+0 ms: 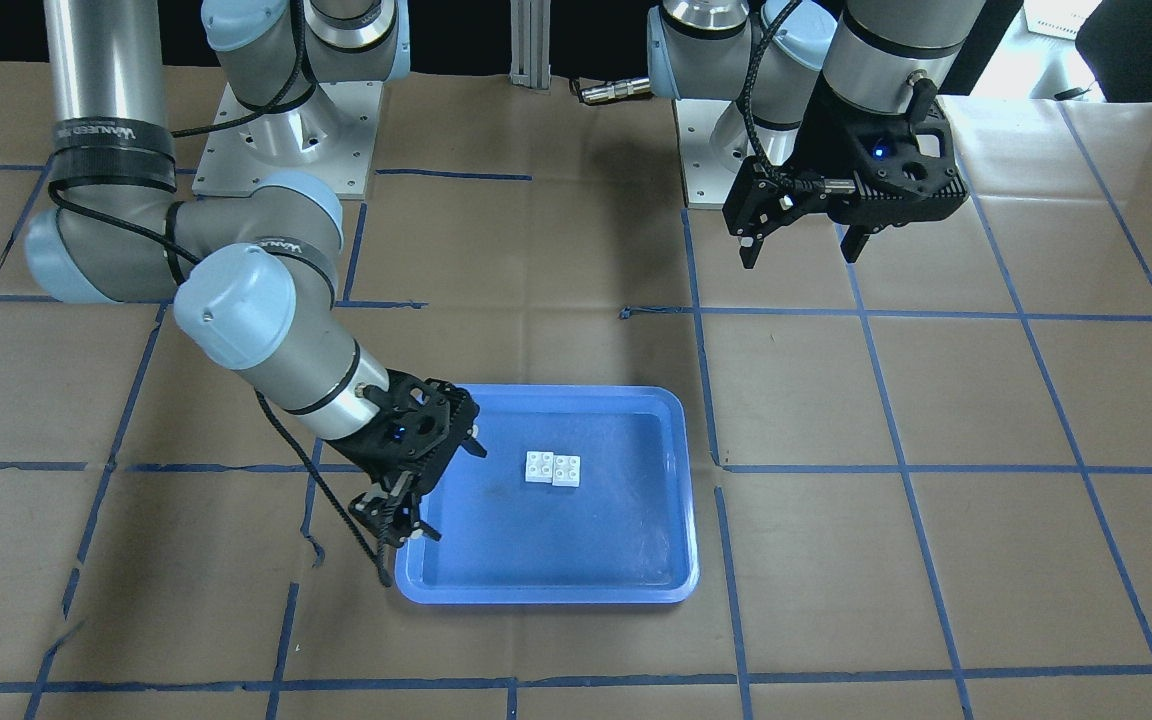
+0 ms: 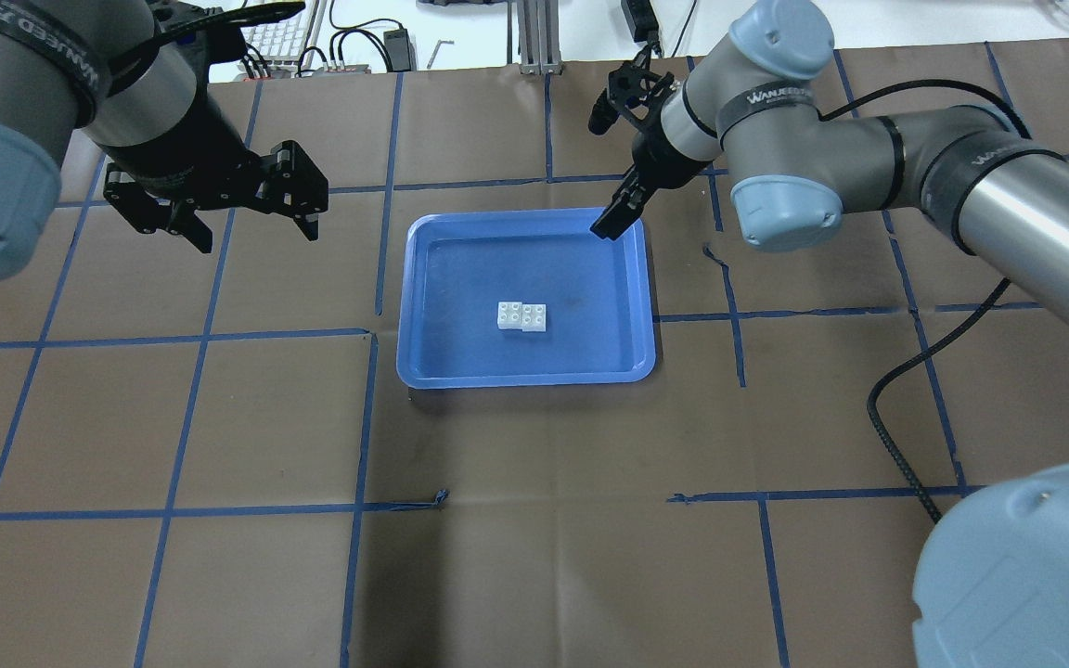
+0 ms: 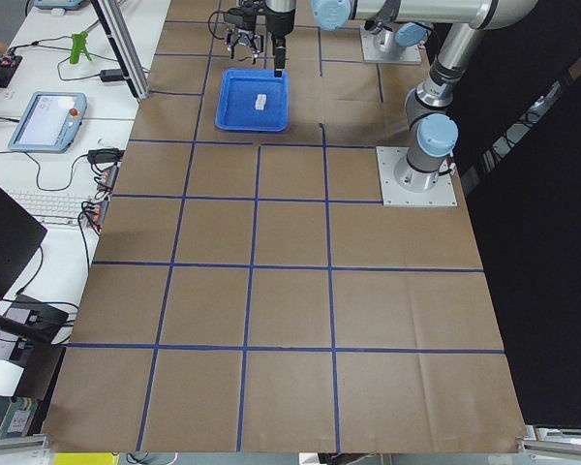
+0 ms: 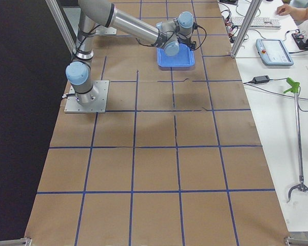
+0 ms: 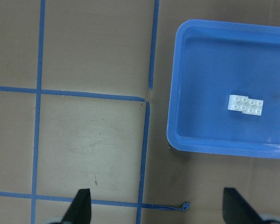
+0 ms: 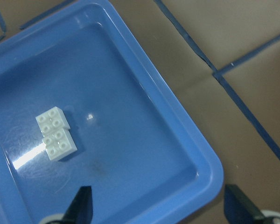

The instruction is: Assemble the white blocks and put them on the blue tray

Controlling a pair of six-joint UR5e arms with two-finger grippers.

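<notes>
white blocks [image 3: 259, 100]: appearing as a pale speck in the exterior left view, too small for studs or joint to be showing; not being discernible at all in the exterior right view.
blue tray [image 5: 177, 135]: running off the right edge of the left wrist view, and off the left and bottom edges of the right wrist view; one corner sitting behind the right arm [image 4: 138, 26] in the exterior right view.
right gripper [image 6: 159, 204]: showing only two dark fingertips at its own camera's bottom edge; covering a tray corner in the front-facing view.
left gripper [image 5: 158, 203]: showing only two fingertips in its own view, the rest being cut off below.
</notes>
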